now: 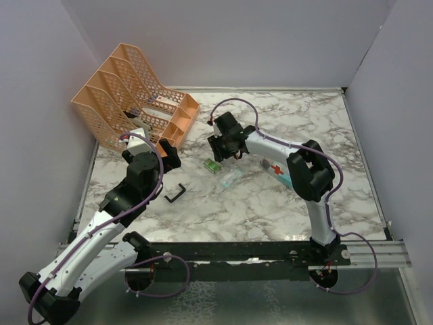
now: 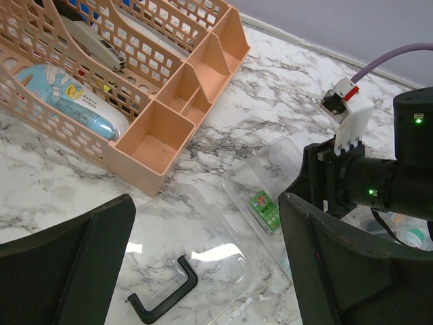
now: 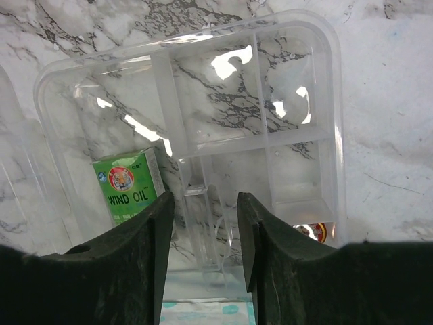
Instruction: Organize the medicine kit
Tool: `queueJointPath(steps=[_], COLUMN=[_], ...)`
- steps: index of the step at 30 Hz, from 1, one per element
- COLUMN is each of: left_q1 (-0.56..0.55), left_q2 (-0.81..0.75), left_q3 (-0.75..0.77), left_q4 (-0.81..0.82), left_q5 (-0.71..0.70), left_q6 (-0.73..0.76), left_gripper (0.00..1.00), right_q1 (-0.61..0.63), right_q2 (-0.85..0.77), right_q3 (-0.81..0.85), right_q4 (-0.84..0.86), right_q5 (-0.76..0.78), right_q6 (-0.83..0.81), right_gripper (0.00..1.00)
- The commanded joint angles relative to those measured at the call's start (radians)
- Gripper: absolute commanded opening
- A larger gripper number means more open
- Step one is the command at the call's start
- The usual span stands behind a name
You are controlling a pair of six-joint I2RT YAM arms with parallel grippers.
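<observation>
The kit (image 1: 278, 170) lies on the table (image 1: 257, 210) right of centre, partly under the right arm's forearm; you see its red cross and a teal part beside it. The right gripper (image 3: 205, 196) hangs over a clear tray (image 3: 336, 135) with several compartments. Its jaws stand narrowly apart, one on each side of a clear partition, and you see no contact with it. A green box (image 3: 128, 186) marked WIND OIL lies in the tray just left of the left finger (image 3: 122, 264). A small red and yellow item (image 3: 311, 231) shows at the tray's near right corner, too hidden to identify. The left gripper (image 2: 206, 203) hovers near the low front end of the rack (image 1: 128, 95), jaws wide and holding nothing. Below it, clear plastic shells rest on the marble, and the handle (image 2: 162, 298) lies loose by the nearer one, apart from the kit. In the rack, note a blue and white item (image 2: 71, 101) in a near slot.
</observation>
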Motion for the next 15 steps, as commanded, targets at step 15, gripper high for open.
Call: queueJointPath(steps=[15], left_q1=[-0.004], left_q2=[-0.006], left_q3=[0.013], left_q4=[0.01], left_q5=[-0.02], left_q6=[0.007], left_gripper=[0.91], right_q1=[-0.005], right_q2=[0.063], right_q3=[0.046], right_q4=[-0.041], right_q5=[-0.028], right_q6=[-0.062], right_gripper=[0.37])
